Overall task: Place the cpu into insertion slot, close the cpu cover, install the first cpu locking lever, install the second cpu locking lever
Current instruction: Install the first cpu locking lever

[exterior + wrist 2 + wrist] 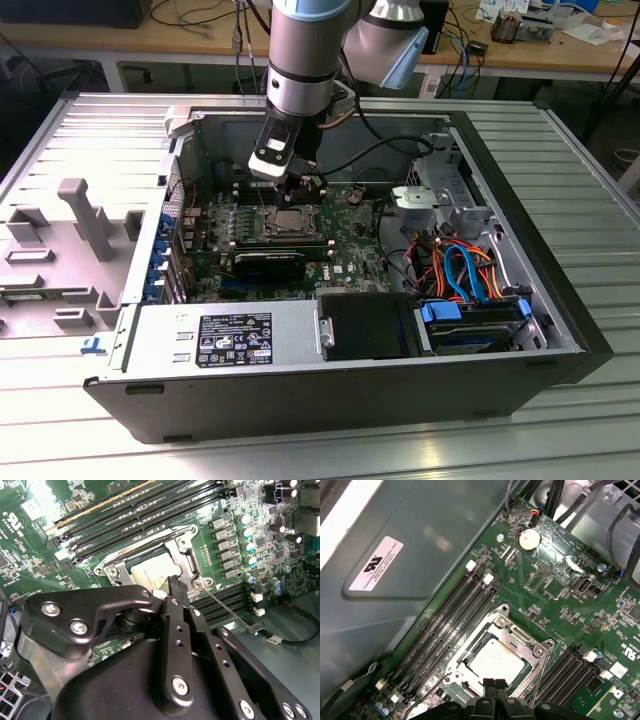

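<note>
The cpu (496, 660) lies flat in the insertion slot (470, 647), its silver-grey top showing through the window of the cpu cover (515, 634), which is folded down around it. In the exterior view a ribbed metal bench (560, 130) carries an open computer case (300, 400), and the arm (305, 60) comes down into the case from above. A green board (345, 235) covers the case floor, with the socket near its middle. A grey power supply box (220, 335) sits along the case's near wall, and a bundle of blue and orange cables (465, 265) lies toward the exterior view's right. Long black memory slots (450, 615) run along both sides of the socket. The gripper (494, 683) hangs just above the socket's edge, its two black fingertips (488, 682) pressed together with nothing between them. In the second wrist view one fingertip (174, 582) reaches the rim of the cover beside the chip; contact cannot be judged. A thin wire lever (227, 607) slants out from a socket corner across the memory slots, and another wire lever (427, 692) angles away from the opposite side.
</note>
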You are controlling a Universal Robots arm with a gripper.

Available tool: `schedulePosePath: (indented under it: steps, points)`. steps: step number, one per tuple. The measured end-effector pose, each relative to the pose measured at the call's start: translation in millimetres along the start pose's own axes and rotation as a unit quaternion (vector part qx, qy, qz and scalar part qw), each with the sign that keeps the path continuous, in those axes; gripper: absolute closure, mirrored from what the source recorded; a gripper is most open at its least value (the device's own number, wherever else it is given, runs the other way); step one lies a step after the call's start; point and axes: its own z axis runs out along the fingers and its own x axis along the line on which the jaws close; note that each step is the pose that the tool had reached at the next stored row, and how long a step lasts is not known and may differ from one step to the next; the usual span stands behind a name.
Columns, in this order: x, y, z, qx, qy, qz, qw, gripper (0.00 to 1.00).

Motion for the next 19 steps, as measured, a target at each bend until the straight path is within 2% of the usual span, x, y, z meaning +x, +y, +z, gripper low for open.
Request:
schedulePosePath:
  steps: [19]
  points:
    - [0.0, 0.0, 0.0, 0.0007, -0.0005, -0.010, 1.0000, 0.89]
